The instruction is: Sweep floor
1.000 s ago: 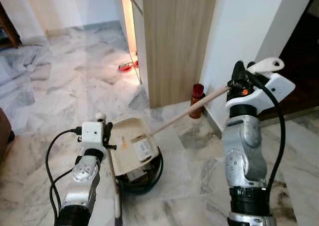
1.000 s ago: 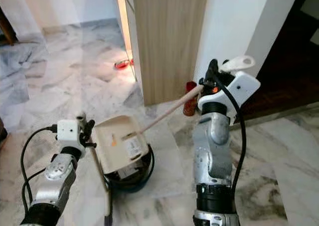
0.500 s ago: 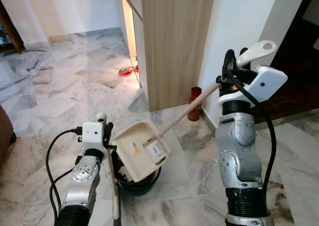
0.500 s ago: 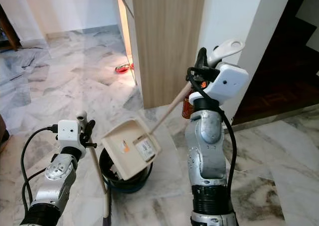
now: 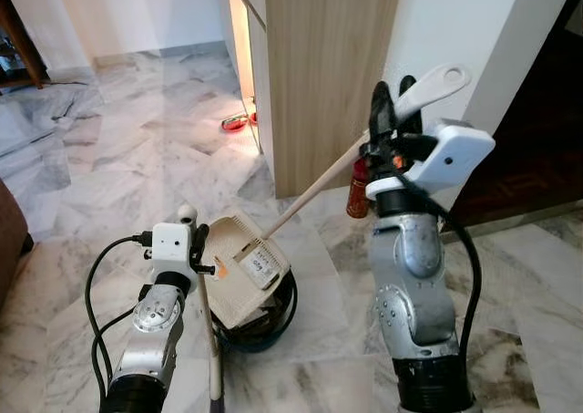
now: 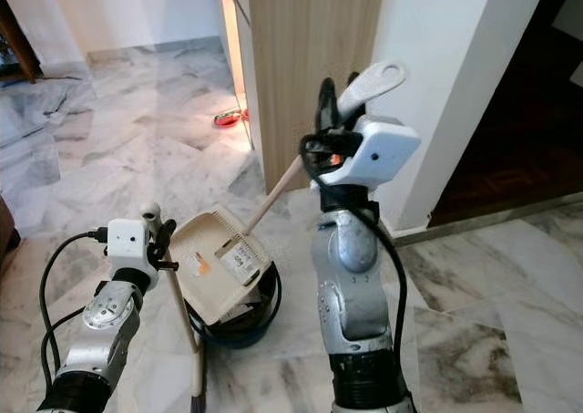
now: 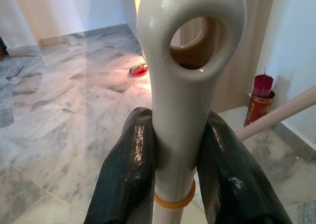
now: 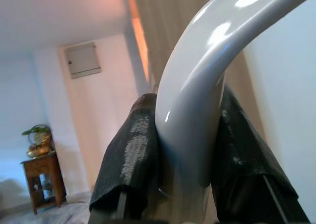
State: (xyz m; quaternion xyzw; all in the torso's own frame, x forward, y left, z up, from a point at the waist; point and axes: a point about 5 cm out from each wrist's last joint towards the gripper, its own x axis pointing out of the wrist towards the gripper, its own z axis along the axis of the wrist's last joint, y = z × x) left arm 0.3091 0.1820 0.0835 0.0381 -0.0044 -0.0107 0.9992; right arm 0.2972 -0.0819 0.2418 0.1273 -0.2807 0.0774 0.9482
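Observation:
My right gripper (image 5: 392, 121) is raised at chest height and shut on the pale grip of a long-handled dustpan. Its wooden shaft (image 5: 314, 190) slants down to the cream dustpan (image 5: 241, 265), which is tipped steeply over a black round bin (image 5: 278, 314) on the marble floor. My left gripper (image 5: 194, 244) is low beside the bin, shut on the upright cream broom handle (image 5: 211, 340). In the left wrist view both black fingers (image 7: 129, 174) clamp the handle below its hanging loop (image 7: 192, 31). In the right wrist view the fingers (image 8: 129, 159) squeeze the curved dustpan grip (image 8: 197, 100).
A wooden cabinet (image 5: 328, 67) and a white wall corner (image 5: 455, 30) stand just behind the bin. A red canister (image 5: 357, 192) sits at the wall's foot. A red bowl (image 5: 235, 123) lies farther back. Open marble floor (image 5: 109, 158) spreads to the left, a dark doorway (image 5: 547, 139) to the right.
My right arm has swung left and lifted the grip higher, tipping the dustpan steeper over the bin. The left gripper and broom have stayed put. The camera has shifted slightly.

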